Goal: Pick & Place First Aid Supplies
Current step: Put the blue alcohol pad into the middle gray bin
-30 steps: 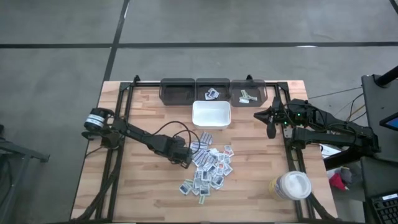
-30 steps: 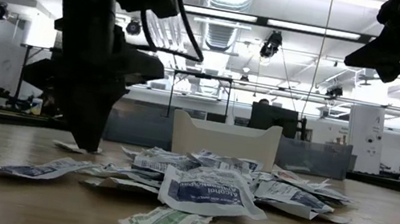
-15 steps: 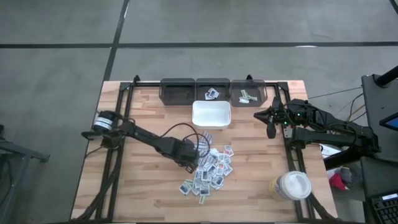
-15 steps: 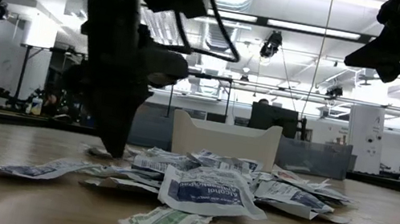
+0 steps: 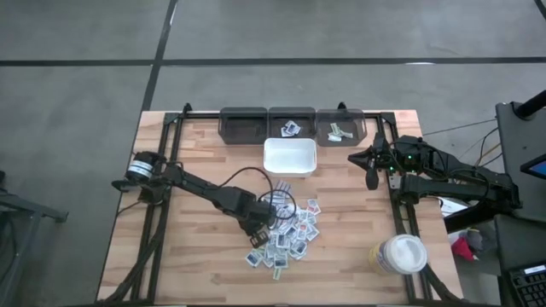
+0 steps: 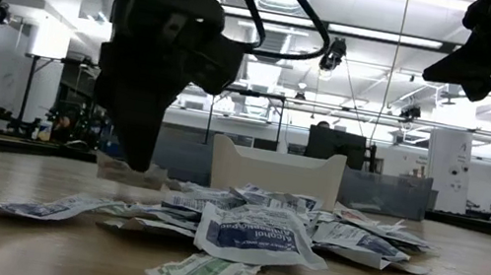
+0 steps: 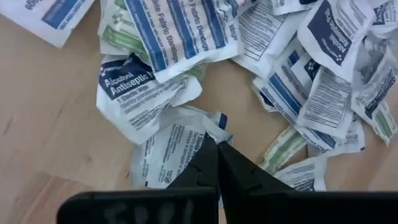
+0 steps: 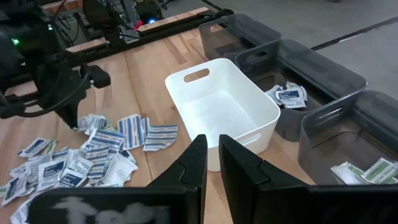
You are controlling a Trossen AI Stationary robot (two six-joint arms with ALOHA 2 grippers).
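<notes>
Left wrist view settles the main question: the left gripper (image 7: 217,146) has its fingers (image 7: 202,163) pressed fully together, pinching the crumpled edge of one white packet with black print (image 7: 171,152) at the near side of the heap. That pinched packet hangs just above the wooden bench (image 5: 171,256), just beside an alcohol antiseptic packet (image 7: 134,93). In the low view a small pale packet (image 6: 130,170) hangs at the tips of the same gripper, barely clear of the bench.

From above, the pile of first aid supplies (image 5: 286,230) sprawls across the middle of the bench, with the left gripper (image 5: 256,228) at its left edge. Behind the pile sits the white tray (image 5: 290,157), and beyond that a row of three dark bins (image 5: 293,125); the middle bin (image 5: 293,128) and the right-hand bin (image 5: 340,130) each hold a few packets already.

The right gripper (image 8: 210,155) waits near the bench's right edge, well apart from the pile; its fingers stand slightly apart with nothing between them.

The step in hand looks like the pick of a single packet. Next, the left arm would need to carry it toward the bin matching its kind. A thin edge grip could slip on the way.
</notes>
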